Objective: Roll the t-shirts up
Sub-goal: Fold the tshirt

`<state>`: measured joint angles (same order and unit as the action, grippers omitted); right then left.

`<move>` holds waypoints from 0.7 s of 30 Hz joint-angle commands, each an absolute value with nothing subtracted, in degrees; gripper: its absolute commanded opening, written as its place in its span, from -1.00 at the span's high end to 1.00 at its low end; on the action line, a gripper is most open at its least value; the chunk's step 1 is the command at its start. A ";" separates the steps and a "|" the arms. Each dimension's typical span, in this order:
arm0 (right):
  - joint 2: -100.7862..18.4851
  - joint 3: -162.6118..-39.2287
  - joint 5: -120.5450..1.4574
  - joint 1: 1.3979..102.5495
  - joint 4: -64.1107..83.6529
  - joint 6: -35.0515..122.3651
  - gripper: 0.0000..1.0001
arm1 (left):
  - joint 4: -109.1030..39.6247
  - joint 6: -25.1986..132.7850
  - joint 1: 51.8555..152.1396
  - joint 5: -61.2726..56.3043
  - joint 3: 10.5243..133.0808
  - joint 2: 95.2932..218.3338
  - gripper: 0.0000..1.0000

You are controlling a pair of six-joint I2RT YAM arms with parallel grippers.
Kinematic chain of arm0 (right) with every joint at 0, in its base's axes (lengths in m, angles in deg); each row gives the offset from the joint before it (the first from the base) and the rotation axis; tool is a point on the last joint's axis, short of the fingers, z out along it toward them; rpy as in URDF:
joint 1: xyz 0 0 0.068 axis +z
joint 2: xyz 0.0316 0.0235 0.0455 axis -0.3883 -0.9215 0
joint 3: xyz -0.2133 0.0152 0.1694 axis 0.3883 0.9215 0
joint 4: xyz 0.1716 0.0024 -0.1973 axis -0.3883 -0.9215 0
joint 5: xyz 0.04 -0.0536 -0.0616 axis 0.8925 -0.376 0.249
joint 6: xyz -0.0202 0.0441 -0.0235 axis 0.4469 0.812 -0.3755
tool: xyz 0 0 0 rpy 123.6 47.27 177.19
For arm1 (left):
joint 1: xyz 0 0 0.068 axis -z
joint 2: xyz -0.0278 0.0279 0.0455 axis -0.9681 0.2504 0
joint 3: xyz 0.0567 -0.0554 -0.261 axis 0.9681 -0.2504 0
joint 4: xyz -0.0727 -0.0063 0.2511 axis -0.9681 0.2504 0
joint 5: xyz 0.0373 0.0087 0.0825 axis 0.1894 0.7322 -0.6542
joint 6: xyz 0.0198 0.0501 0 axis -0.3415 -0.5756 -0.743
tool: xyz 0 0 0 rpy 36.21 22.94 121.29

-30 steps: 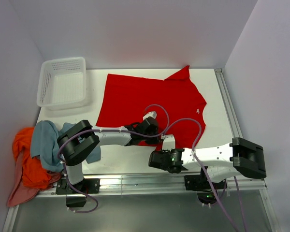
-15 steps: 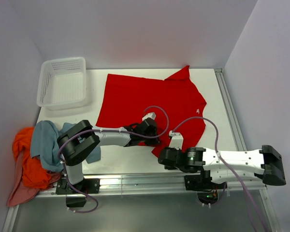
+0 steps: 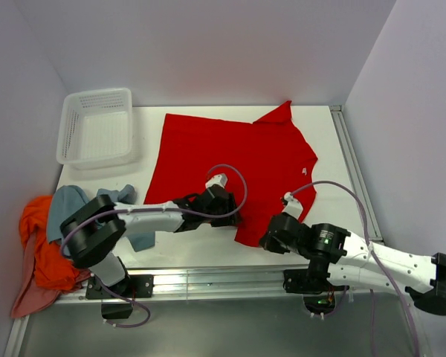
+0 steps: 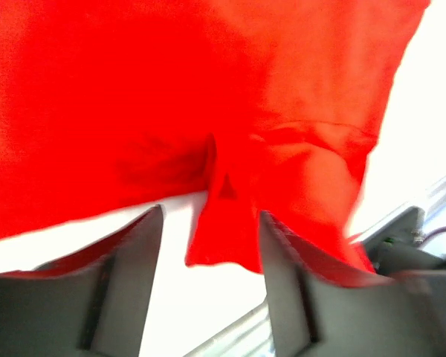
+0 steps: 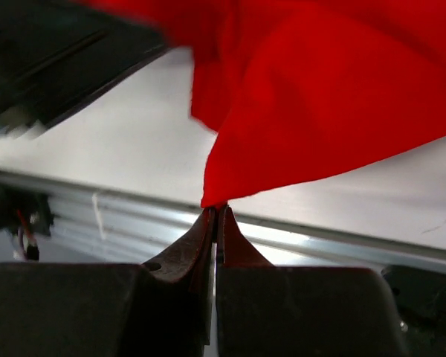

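Note:
A bright red t-shirt [image 3: 227, 152] lies spread flat across the white table [image 3: 342, 171]. Its near hem is pulled into a pointed corner [image 3: 245, 236] by the table's front edge. My right gripper [image 3: 268, 240] is shut on that corner, and the right wrist view shows the red cloth [image 5: 320, 97] pinched at the fingertips [image 5: 217, 208]. At the hem just left of it, my left gripper [image 3: 233, 219] is open. In its wrist view a loose red flap [image 4: 227, 238] lies just beyond the gripper [image 4: 208, 249], ungripped. Grey-blue [image 3: 65, 212], orange [image 3: 39, 245] and pale pink [image 3: 24, 301] t-shirts are heaped at the near left.
A white perforated basket [image 3: 97, 125] stands at the table's far left corner. A metal rail [image 3: 208, 277] runs along the front edge, close under both grippers. Grey walls close in the back and both sides.
My left gripper has opened and let go of the hem, and its elbow has swung left. My right gripper has shut on the shirt's near corner and moved up.

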<state>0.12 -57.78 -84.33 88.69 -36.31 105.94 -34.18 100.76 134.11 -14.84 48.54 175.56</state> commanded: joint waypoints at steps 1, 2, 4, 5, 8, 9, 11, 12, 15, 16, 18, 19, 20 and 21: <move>0.99 -55.26 -79.50 82.71 -32.27 101.89 1.00 | -32.82 100.04 133.60 -18.74 46.32 166.60 -0.22; 1.17 -55.00 -79.23 81.66 -31.83 101.53 1.00 | -31.07 99.87 133.42 -18.83 45.69 165.27 -0.28; 1.70 -54.55 -79.49 79.54 -31.56 101.35 1.00 | -29.74 99.96 131.76 -18.31 43.33 160.98 -0.29; 2.05 -54.55 -79.84 79.01 -31.64 101.44 1.00 | -29.39 100.04 130.88 -17.87 42.10 159.47 -0.29; 3.01 -54.29 -81.16 77.43 -32.08 102.14 1.00 | -28.16 100.05 125.52 -16.90 37.26 153.67 -0.20; 3.80 -53.94 -81.33 77.25 -31.91 102.23 1.00 | -27.28 100.05 123.94 -17.07 36.38 152.44 -0.15; 4.51 -53.76 -81.25 76.47 -31.21 101.80 1.00 | -23.51 100.40 119.55 -18.56 34.27 149.44 0.01; 4.60 -53.68 -81.25 76.29 -30.86 101.71 1.00 | -22.28 100.83 116.75 -19.00 33.57 148.39 0.06; 3.90 -54.02 -81.25 75.84 -30.50 101.09 1.00 | -19.98 101.97 111.82 -19.01 29.35 143.56 0.25; 3.63 -54.20 -81.16 75.76 -30.24 100.74 1.00 | -19.72 102.33 110.49 -18.40 26.99 141.46 0.30; 3.11 -54.38 -81.51 75.58 -30.24 100.56 1.00 | -18.93 103.64 106.81 -16.90 24.78 139.95 0.42; 2.93 -54.38 -81.51 75.58 -30.06 100.21 1.00 | -16.75 104.08 105.66 -17.51 23.29 138.81 0.50; 2.84 -54.46 -81.42 75.49 -29.80 99.95 1.00 | -15.16 104.78 104.60 -18.38 22.84 138.28 0.56; 2.67 -54.38 -81.51 75.41 -29.63 99.77 1.00 | -13.49 106.71 103.02 -19.52 22.58 137.66 0.65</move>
